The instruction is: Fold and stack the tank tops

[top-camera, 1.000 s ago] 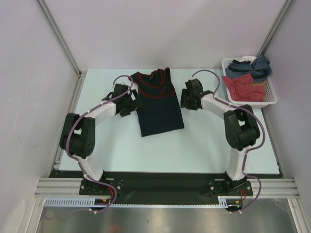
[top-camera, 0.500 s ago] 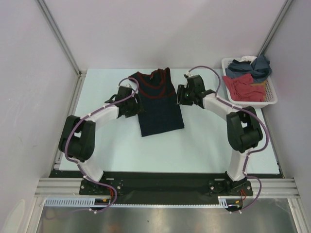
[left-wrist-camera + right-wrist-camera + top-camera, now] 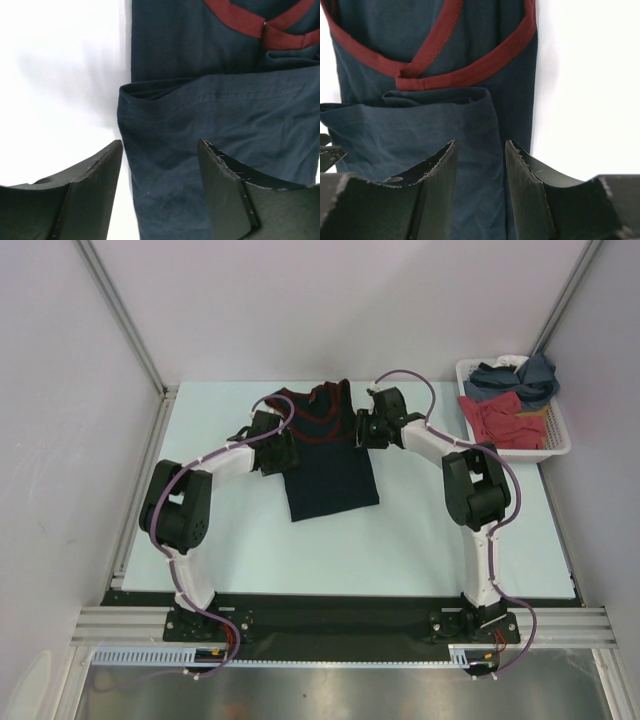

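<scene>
Observer: Left side first. Your left gripper (image 3: 278, 448) sits at the left edge of the navy tank top (image 3: 330, 465), which lies flat on the table (image 3: 430, 530) with its neck at the far end.

Checker: Confirmed from your left wrist view. The left gripper (image 3: 160, 145) has its fingers (image 3: 95, 175) spread wide. The cloth's left edge runs up through the gap, so one finger is over bare table and the other over cloth. You cannot tell from here whether the tips touch the fabric. Nothing is pinched.

Observer: A doubled-over layer of the navy tank top (image 3: 215, 115) crosses the view, with reddish trim beyond it.

Checker: Middle to right. Your right gripper (image 3: 362, 430) is at the top's right edge, near the armhole.

Observer: In your right wrist view, the right gripper (image 3: 480, 142) has its fingers (image 3: 435, 170) apart, closer together than the left pair. A folded corner of the navy tank top (image 3: 420, 125) shows in the gap. The cloth is not clamped, and contact is unclear.

Checker: Far right. The basket (image 3: 563, 440) holds the slate-blue tank top (image 3: 515, 378), crumpled, and beside it a red garment (image 3: 500, 420). Both are well apart from your grippers.
</scene>
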Robot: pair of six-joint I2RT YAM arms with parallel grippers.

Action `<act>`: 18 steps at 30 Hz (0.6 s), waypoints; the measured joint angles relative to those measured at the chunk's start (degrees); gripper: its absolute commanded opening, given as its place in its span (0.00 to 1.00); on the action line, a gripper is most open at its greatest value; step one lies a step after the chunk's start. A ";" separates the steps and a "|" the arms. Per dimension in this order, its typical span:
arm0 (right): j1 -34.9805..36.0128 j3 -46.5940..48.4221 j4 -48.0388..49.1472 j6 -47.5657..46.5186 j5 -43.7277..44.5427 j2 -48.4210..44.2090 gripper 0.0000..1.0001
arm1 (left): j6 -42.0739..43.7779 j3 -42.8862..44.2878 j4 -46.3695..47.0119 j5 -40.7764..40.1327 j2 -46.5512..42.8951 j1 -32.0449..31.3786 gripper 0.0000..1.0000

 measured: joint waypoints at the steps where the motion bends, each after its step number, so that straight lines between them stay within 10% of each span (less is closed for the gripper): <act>1: 0.00 0.33 -0.20 -0.04 0.00 0.42 0.47 | 0.09 0.02 -0.13 -0.20 0.07 0.00 0.66; 10: 0.00 2.69 -0.37 -0.13 -0.26 2.49 0.37 | 1.09 1.49 -0.61 -1.38 0.85 0.22 0.56; 18: 0.00 3.15 -0.52 -0.15 -0.17 4.22 0.47 | 1.57 2.38 -1.57 -2.86 2.23 0.31 0.72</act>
